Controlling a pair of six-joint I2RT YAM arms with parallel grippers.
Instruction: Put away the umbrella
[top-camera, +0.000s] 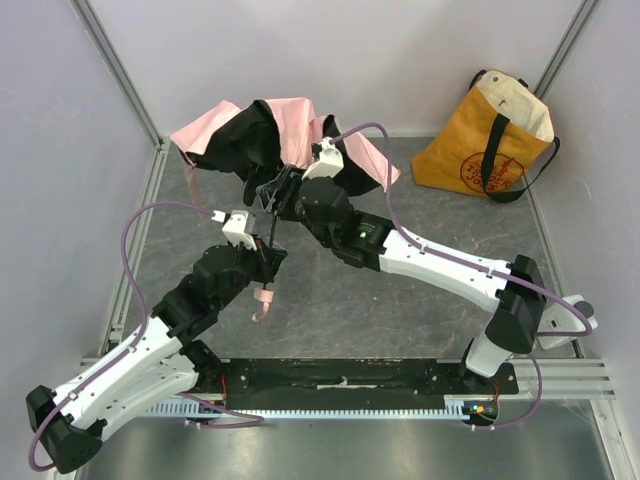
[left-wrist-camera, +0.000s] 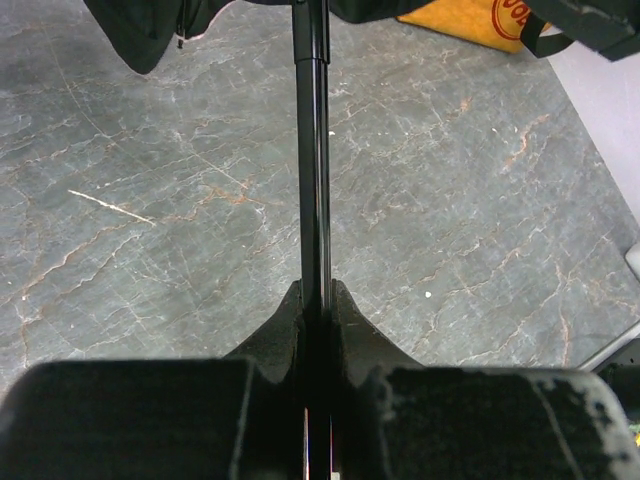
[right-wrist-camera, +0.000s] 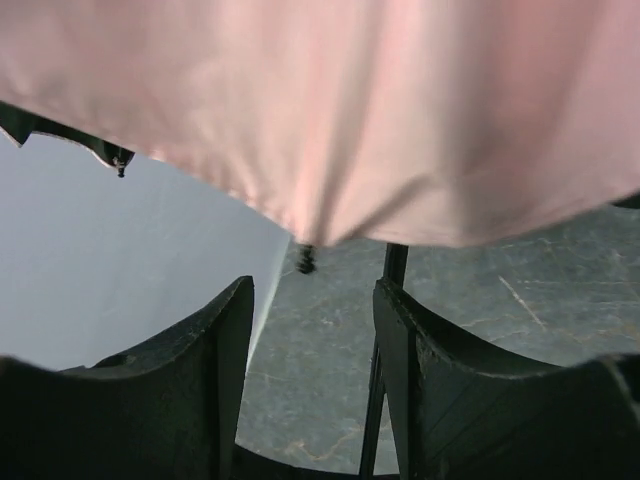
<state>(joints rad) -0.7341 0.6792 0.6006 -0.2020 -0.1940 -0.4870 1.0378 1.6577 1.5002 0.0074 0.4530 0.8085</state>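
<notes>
1. Your left gripper (left-wrist-camera: 316, 300) has its jaws clamped tight on the umbrella's thin black shaft (left-wrist-camera: 313, 150), which runs straight out from between them.
2. Your right gripper (right-wrist-camera: 312, 310) has its jaws standing apart beneath the pink canopy (right-wrist-camera: 330, 110). The thin black shaft (right-wrist-camera: 374, 400) lies just beside one finger, and nothing is pinched.
3. The umbrella (top-camera: 290, 125) sits over the far left of the table (top-camera: 330, 290), canopy partly spread, its pink handle (top-camera: 265, 293) near your left gripper.
4. The yellow tote bag (top-camera: 485, 135) stands at the far right, well apart from the umbrella.
</notes>
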